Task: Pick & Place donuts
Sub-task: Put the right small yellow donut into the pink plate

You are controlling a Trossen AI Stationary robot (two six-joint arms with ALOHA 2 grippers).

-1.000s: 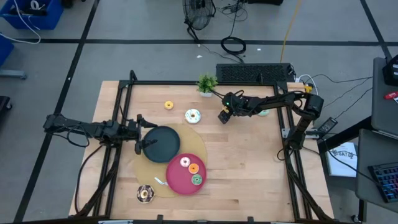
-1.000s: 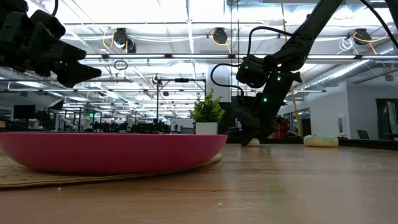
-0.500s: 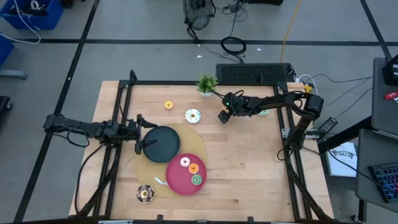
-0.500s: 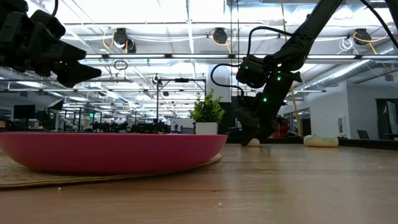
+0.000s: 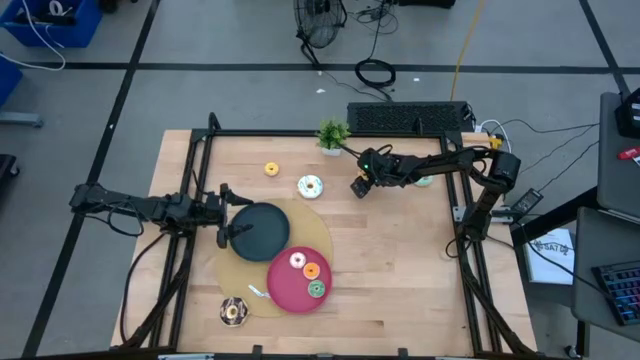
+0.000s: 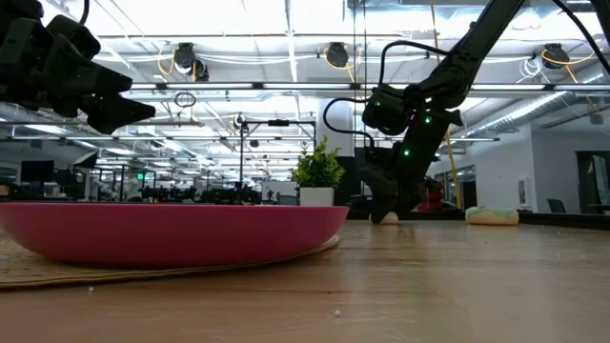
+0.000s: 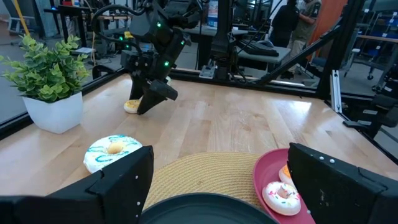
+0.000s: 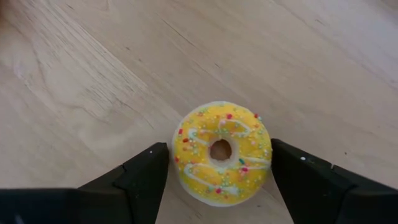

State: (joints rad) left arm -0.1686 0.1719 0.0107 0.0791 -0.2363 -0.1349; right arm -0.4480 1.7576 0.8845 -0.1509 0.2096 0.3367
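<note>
Right gripper [image 5: 358,187] lowered to the surface [image 5: 400,260] in the upper middle of the high view, part open, both fingers [image 8: 140,174] straddling a yellow donut [image 8: 221,152] with white drizzle and sprinkles. Not yet closed on it; next to no gap visible on either side in the right wrist view. Looks light and rigid, a small glossy toy ring, likely a bit slippery on the icing. Best taken across the outer rim, on opposite sides, squeezing toward the hole; a hold only on the rounded top edge could let it pop out.

Left gripper [image 5: 226,215] released too, hanging over the dark plate [image 5: 262,230] at the left centre of the high view, holding nothing.

Other donuts: three on the pink plate [image 5: 290,290] at lower centre, a white-and-teal one [image 5: 311,186] just right of a yellow one [image 5: 271,169] near the potted plant [image 5: 332,133], a brown one [image 5: 234,312] at the lower left by the woven mat [image 5: 325,240].

From above, the yellow donut sits hidden beneath the right gripper. In the low view only a pale sliver shows at the fingertips, and a pale lump further right stays too indistinct to name.
</note>
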